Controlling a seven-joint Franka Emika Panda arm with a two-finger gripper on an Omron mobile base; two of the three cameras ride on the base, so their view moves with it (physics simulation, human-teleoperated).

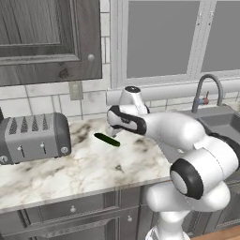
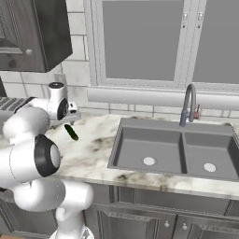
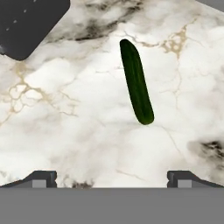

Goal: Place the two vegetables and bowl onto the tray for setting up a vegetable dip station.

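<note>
We see the cucumber (image 3: 136,82) lying flat on the marble table (image 3: 65,113), near the toaster (image 1: 33,136); our jaws hang released above the cucumber, grasping nothing.

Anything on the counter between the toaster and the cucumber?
No. In the left base view, bare marble runs from the toaster to the cucumber.

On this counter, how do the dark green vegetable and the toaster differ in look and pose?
The dark green vegetable is slim, elongated and glossy green; the toaster is boxy, grey and far bulkier. The vegetable lies flat and askew on open marble; the toaster stands upright near the back wall. The vegetable is smooth all over; the toaster has top slots and front knobs. Both rest on the same marble counter, untouched by the open pincer.
</note>
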